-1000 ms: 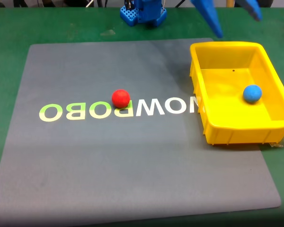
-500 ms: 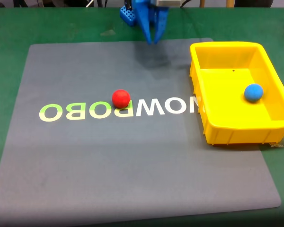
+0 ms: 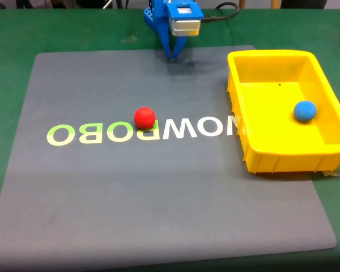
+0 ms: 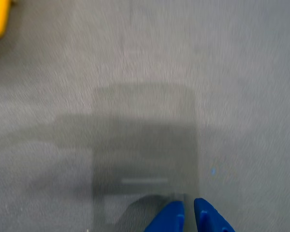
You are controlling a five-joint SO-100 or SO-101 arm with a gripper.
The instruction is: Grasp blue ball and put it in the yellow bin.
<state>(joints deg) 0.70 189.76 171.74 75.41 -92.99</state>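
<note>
The blue two-finger gripper [image 3: 173,56] points down at the far edge of the grey rubber mat [image 3: 130,187], its fingertips [image 4: 170,220] nearly together with only a slit between them and nothing held, bare mat all around. Off to the right in the fixed view, the small matte blue ball [image 3: 305,111] lies inside the big yellow plastic bin [image 3: 272,158], near its right wall. Mid-mat, a red ball [image 3: 144,118] touches the mirrored pale lettering "WOWROBO" [image 3: 141,131], well clear of the bin.
</note>
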